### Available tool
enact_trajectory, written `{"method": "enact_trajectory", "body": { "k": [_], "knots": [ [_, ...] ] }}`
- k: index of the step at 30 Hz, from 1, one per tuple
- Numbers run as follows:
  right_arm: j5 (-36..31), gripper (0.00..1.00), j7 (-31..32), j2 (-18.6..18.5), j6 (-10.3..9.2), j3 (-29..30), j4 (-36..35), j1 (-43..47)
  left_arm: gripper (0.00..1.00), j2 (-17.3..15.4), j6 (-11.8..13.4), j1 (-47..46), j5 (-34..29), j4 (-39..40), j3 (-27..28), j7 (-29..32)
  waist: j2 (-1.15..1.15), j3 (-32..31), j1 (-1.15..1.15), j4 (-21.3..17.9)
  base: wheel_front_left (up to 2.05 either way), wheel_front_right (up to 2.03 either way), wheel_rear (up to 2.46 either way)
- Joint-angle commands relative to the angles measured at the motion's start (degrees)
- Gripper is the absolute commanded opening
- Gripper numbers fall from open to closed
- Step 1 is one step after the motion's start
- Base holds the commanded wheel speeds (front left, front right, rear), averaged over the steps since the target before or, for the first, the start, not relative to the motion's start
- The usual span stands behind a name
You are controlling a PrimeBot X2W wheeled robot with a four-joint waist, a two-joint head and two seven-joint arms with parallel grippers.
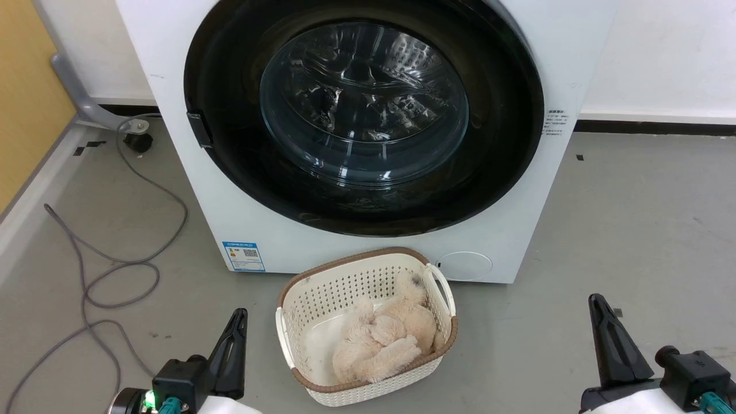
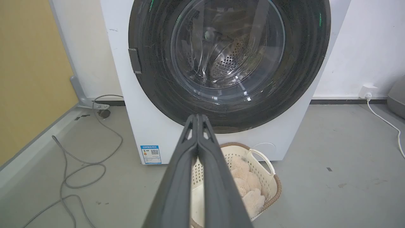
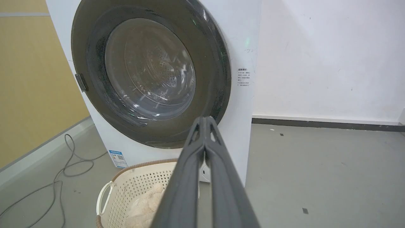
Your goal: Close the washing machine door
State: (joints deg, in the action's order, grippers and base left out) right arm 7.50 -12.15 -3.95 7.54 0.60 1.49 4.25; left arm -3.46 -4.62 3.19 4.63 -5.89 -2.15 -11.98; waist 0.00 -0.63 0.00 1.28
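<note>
The left gripper (image 2: 197, 120) rises from the bottom edge, jaws pressed together and empty. Beyond it the washing machine door (image 2: 227, 53) sits flush on the white washing machine (image 2: 136, 126). A cream basket (image 2: 268, 177) holding a fluffy toy (image 2: 250, 193) stands on the floor (image 2: 332, 152) just before the machine, and a grey cable (image 2: 106, 134) loops on the floor at the left.

The round black, glass-windowed washing machine door (image 1: 363, 109) sits shut, flush against the white washing machine (image 1: 322, 253).

The top of the washing machine (image 1: 299, 253) is cut off. Print on the blue label (image 1: 244, 256) is too small to read.
</note>
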Motion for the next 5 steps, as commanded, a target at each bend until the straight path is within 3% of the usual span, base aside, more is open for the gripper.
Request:
{"method": "enact_trajectory", "body": {
  "k": [1,5],
  "knots": [
    [-0.6,0.0,0.4,0.2,-0.01,-0.1,-0.3,-0.7,0.0,0.0,0.5,-0.6,-0.4,0.3,0.2,0.4,0.0,0.0,0.0,0.0,0.0,0.0,0.0],
    [-0.9,0.0,0.9,0.2,-0.01,-0.1,-0.3,-0.8,0.0,0.1,0.6,-0.7,-0.6,0.6,0.3,0.8,0.0,0.0,0.0,-0.1,0.0,0.0,0.0]
  ]
}}
